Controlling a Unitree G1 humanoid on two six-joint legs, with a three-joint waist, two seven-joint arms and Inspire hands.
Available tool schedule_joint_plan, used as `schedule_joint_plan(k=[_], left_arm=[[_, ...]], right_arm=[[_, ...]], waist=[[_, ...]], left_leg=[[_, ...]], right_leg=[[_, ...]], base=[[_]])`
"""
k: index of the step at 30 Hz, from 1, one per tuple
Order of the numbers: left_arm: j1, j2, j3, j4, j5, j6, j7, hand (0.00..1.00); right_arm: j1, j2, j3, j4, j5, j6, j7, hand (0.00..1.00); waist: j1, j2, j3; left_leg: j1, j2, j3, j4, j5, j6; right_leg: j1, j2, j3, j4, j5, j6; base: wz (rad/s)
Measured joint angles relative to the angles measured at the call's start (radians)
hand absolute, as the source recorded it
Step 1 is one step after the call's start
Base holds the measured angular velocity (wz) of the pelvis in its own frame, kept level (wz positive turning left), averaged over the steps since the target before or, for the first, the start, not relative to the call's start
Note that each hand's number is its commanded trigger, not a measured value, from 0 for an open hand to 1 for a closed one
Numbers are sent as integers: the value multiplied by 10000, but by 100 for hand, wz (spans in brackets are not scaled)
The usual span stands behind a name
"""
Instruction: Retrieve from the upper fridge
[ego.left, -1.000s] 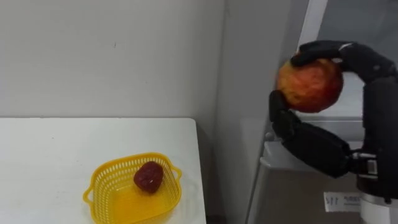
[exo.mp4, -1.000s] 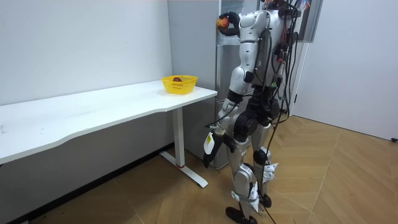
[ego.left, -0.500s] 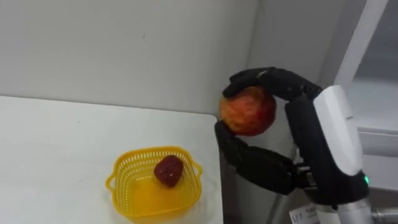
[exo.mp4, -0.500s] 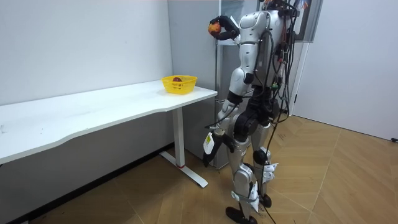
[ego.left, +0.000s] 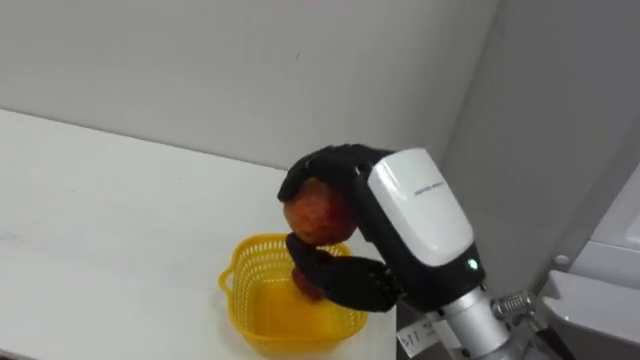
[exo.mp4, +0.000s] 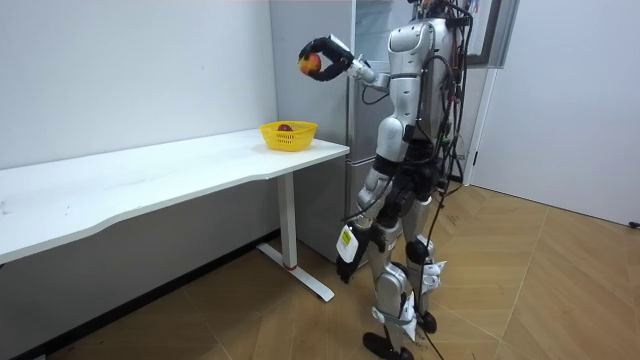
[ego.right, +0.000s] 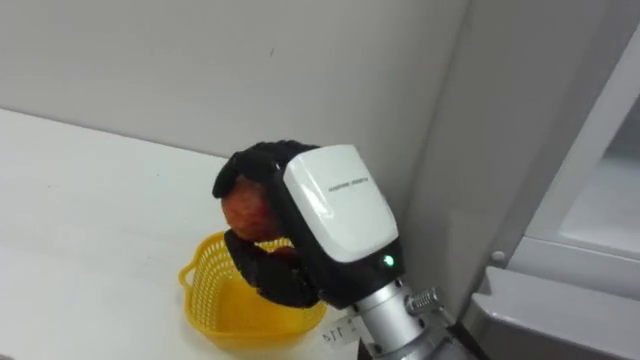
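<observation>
Your right hand (ego.left: 405, 225) has its fingers curled round the red-orange fruit (ego.left: 316, 213), held in the air above the yellow basket (ego.left: 262, 312). The basket sits at the desk (ego.left: 100, 230) corner (your left hand (exo.mp4: 346, 243) hangs by the thigh).

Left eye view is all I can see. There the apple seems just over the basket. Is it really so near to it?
Observer: No. In the room view the right hand holds the apple high above the basket, at about the robot's shoulder height.
Operator: Thank you. And where is the left hand?
Observer: The left hand hangs low beside the robot's thigh, below the level of the table.
</observation>
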Motion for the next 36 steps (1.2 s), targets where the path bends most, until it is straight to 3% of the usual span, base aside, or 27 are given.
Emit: schedule_joint_plan(k=[4,6,12,19,20,21,22,36], left_arm=[[31,-124,-18,3,32,244,-101,0],[1,-161,-190,3,32,332,-101,0],[-64,-241,-222,-1,100,511,-106,0],[-192,-256,-224,-155,123,577,-123,0],[-212,-258,-224,-155,123,577,-123,0],[-224,-258,-222,-170,124,579,-123,0],[-220,-258,-222,-208,128,583,-123,0],[-216,-271,-214,-724,143,584,-313,0]], right_arm=[[-451,36,414,1461,7,243,97,100],[-862,81,587,2497,-1,555,288,100],[-1150,118,616,2925,-12,794,439,100],[-1159,279,746,3837,7,1136,448,100],[-1159,336,768,4029,-3,1209,460,84],[-1159,410,769,4165,-5,1266,488,27],[-1159,442,770,4190,-10,1314,508,0],[-1164,500,776,4496,-97,1426,580,0]], waist=[[319,20,25],[379,16,31],[597,98,88],[655,95,86],[648,94,86],[638,93,85],[637,93,85],[842,31,60]], left_leg=[[-51,-6,-22,40,0,-1],[-195,-24,-166,127,0,0],[-410,-36,-286,203,0,-1],[-484,-70,-368,214,2,3],[-485,-77,-368,214,2,3],[-490,-84,-368,214,3,4],[-497,-87,-367,214,3,5],[-668,-125,-445,350,14,23]], right_leg=[[-6,-14,-109,5,-2,2],[-42,-38,-281,12,-2,2],[-189,-37,-314,20,-3,3],[-231,-61,-274,21,-15,15],[-233,-68,-269,20,-15,15],[-244,-75,-265,20,-17,18],[-256,-78,-263,20,-18,19],[-346,-107,-283,33,-18,19]], base=[[3],[17],[6],[4],[0],[0],[-4],[1]])
